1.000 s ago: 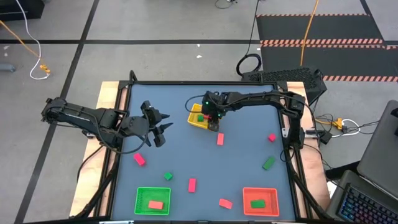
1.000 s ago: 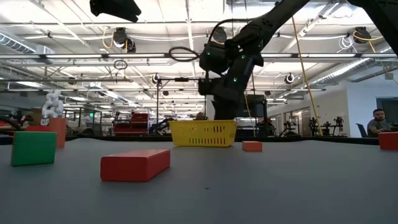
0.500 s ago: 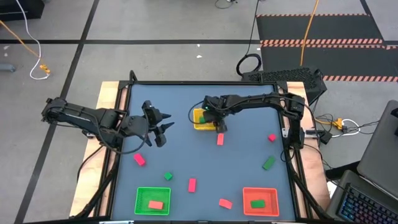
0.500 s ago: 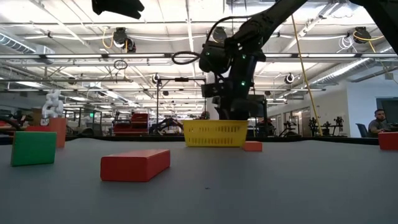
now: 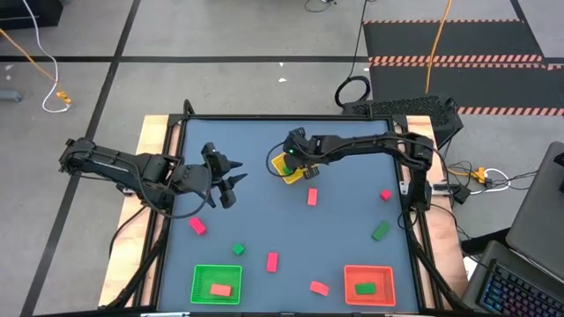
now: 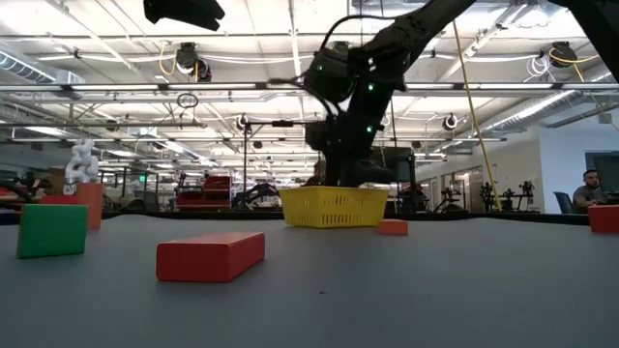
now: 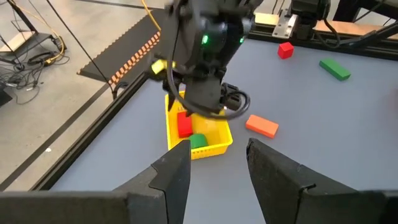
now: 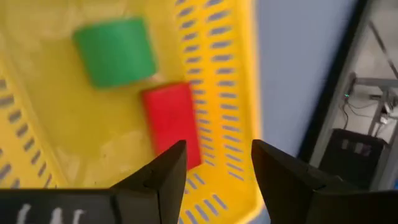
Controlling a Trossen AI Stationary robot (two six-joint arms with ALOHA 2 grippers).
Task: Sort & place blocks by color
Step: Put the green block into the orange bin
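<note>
Right now your right gripper (image 5: 292, 162) is hovering over the yellow basket (image 5: 285, 173), jaws apart and seemingly empty, eyeing the red block (image 8: 172, 122) and green block (image 8: 115, 51) inside. Well off from the basket, your left gripper (image 5: 231, 180) is waiting, jaws apart.

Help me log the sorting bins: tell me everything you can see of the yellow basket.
The yellow basket is a small square bin of what looks like plastic, its walls pierced by rows of slots. It sits upright on the blue-grey table, in the far middle part, turned askew to the table edges. Inside lie a green block and a red block, side by side on its floor. The right gripper hangs just above it, fingers apart. An orange block lies on the table close beside it, not touching.
</note>
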